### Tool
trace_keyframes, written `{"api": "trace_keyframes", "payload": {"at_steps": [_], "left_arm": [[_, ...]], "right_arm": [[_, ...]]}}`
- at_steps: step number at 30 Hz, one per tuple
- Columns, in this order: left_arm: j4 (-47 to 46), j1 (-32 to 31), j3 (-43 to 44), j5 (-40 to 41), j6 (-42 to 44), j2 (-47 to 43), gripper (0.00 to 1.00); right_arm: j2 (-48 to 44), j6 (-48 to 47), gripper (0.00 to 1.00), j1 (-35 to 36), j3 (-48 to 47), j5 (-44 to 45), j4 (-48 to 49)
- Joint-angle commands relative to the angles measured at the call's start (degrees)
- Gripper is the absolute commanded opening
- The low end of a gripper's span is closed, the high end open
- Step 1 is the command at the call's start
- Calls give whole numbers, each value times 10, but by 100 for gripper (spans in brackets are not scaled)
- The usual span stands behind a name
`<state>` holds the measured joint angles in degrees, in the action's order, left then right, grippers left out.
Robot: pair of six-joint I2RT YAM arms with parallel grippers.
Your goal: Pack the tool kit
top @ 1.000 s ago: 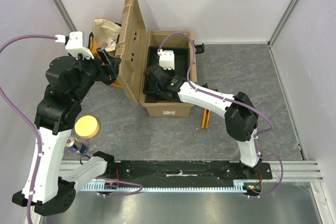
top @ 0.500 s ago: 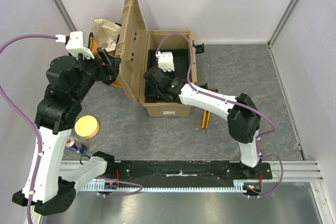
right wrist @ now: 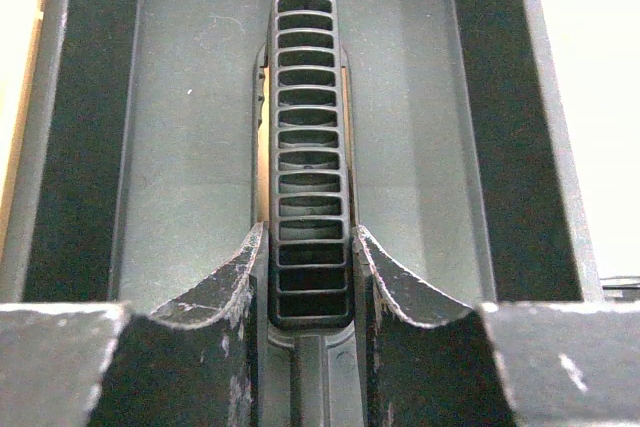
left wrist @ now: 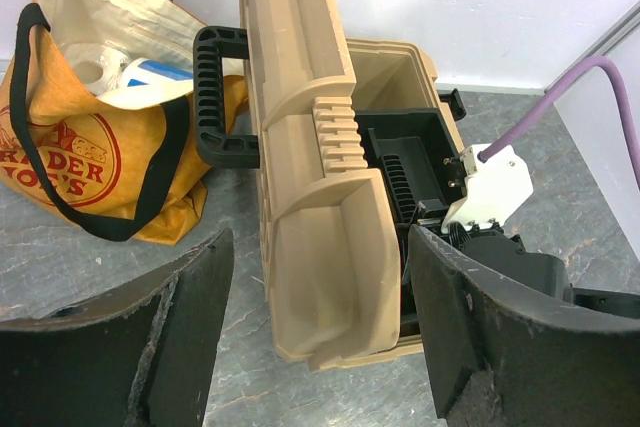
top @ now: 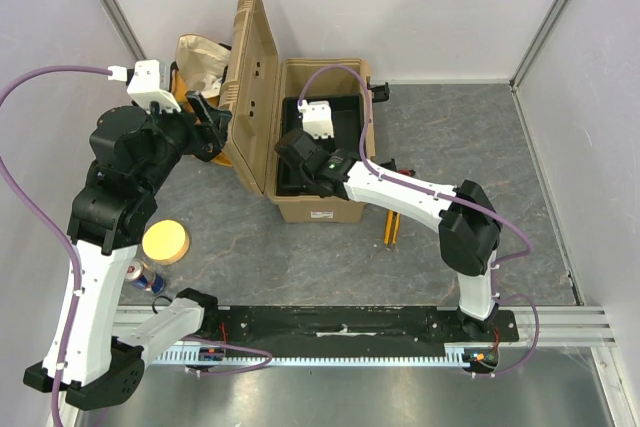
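Okay, top view: tan toolbox [top: 318,209] sits upper centre of the frame on the grey table [top: 480,147]. It is open, with the lid [top: 252,97] standing up on its left side. The black inner tray [top: 348,115] is inside the box.

The right gripper [right wrist: 310,237] reaches down into the box from the right. In the right wrist view its fingers [right wrist: 235,277] sit narrow and pressed on both sides of the ribbed tray handle [right wrist: 310,147], so it grips that handle. Tray floor to either side of the handle shows no tools.

The left gripper [top: 212,117] is left of the lid in the top view, close to it; contact can't be told. In the left wrist view its fingers [left wrist: 190,317] are spread wide at the bottom corners with nothing between them. The ribbed lid fills the middle of that frame and the black carry handle [left wrist: 215,97] sticks out on its left.

An orange-yellow cloth bag [left wrist: 90,147] with black straps is upper left, just behind the lid, with white stuff inside.

A few hand tools [top: 392,219] with yellow and black handles lie on the table just right of the box, outside it.

A yellow disc [top: 165,242] and a can [top: 143,274] are lower left, near the left arm, well apart from the box.
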<state>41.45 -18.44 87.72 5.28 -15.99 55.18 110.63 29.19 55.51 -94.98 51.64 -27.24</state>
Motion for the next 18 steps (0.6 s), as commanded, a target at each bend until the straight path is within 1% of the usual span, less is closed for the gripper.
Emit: {"api": "trace_keyframes", "payload": {"at_steps": [1, 6, 11, 18], "left_arm": [[-22, 2, -2, -5, -10, -2, 76], [-22, 1, -4, -2, -9, -3, 76], [-22, 1, -4, -2, -10, -5, 76], [-22, 1, -6, 0, -9, -6, 76]], "right_arm": [[-12, 23, 0, 0, 3, 22, 31], [-10, 40, 0, 0, 8, 18, 42], [-3, 28, 0, 0, 16, 21, 62], [6, 36, 0, -2, 25, -14, 76]]}}
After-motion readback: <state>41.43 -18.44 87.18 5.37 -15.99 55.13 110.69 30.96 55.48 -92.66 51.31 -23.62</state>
